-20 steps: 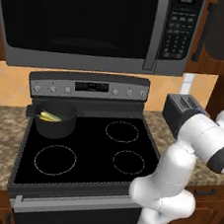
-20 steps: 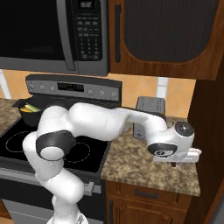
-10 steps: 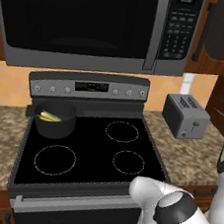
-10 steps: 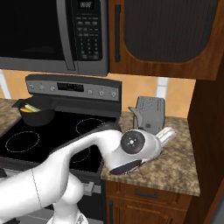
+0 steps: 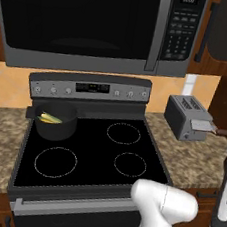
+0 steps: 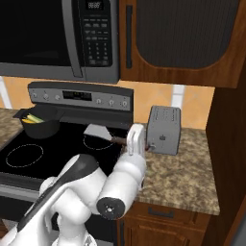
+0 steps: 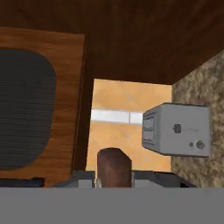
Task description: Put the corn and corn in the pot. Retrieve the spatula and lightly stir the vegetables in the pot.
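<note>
Spatula (image 6: 102, 133) sits clamped by its brown handle in the pincer (image 6: 129, 141), raised beside the toaster (image 6: 164, 129).

gripper (image 6: 129, 142) apparently gripping spatula (image 6: 98, 132), beside toaster (image 6: 164, 129)

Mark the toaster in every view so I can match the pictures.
Left base view: toaster at right, on the counter beside the stove.
Right base view: toaster right of centre, against the back wall.
Hand view: toaster right of centre, seen rolled sideways.
Shared landmark: the speckled stone counter it stands on.
</note>
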